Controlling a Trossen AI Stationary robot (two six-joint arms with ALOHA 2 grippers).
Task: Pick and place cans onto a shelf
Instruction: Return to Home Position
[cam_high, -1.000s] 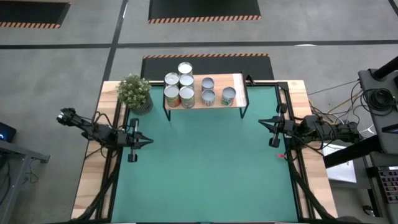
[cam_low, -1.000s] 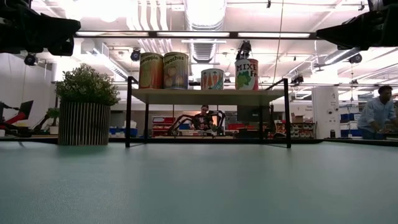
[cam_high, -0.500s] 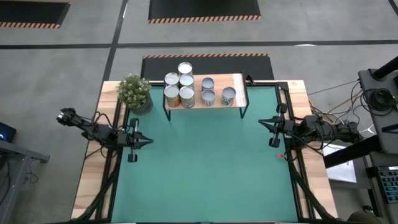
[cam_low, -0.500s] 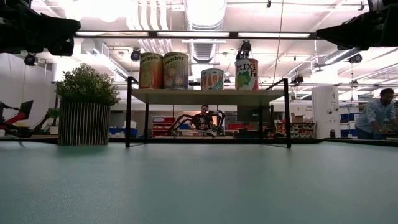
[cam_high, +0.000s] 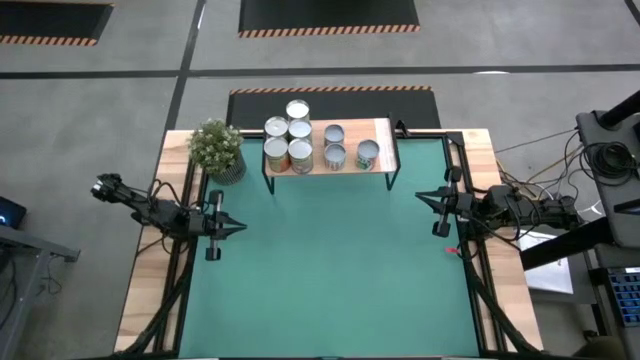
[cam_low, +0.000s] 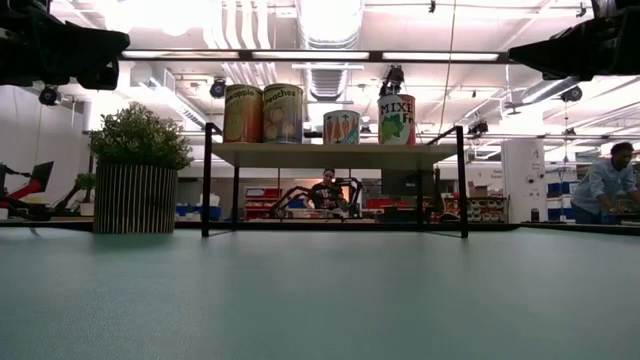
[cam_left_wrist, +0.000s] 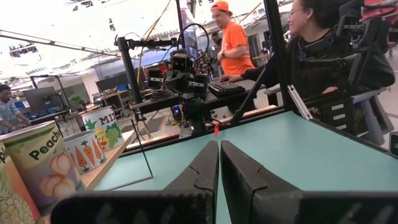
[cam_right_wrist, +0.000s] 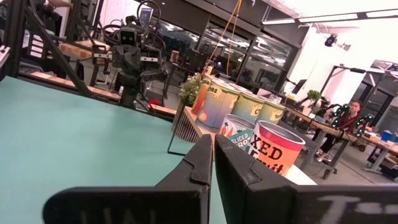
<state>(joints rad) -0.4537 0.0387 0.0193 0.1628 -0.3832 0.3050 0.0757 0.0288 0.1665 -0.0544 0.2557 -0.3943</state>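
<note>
Several cans (cam_high: 300, 148) stand upright on their bases on the light-wood shelf (cam_high: 380, 132) at the table's far edge; the low view shows the cans (cam_low: 283, 113) on the shelf board (cam_low: 330, 153). My left gripper (cam_high: 238, 227) hovers shut over the table's left side, touching nothing. My right gripper (cam_high: 420, 196) hovers shut over the right side, also touching nothing. Cans show in the left wrist view (cam_left_wrist: 43, 165) and the right wrist view (cam_right_wrist: 273, 149) beside the shut left fingers (cam_left_wrist: 219, 163) and right fingers (cam_right_wrist: 213, 155).
A potted green plant (cam_high: 217, 150) stands at the far left, beside the shelf. The green tabletop (cam_high: 330, 270) stretches between the two arms. People sit and stand in the room beyond the table (cam_low: 605, 185).
</note>
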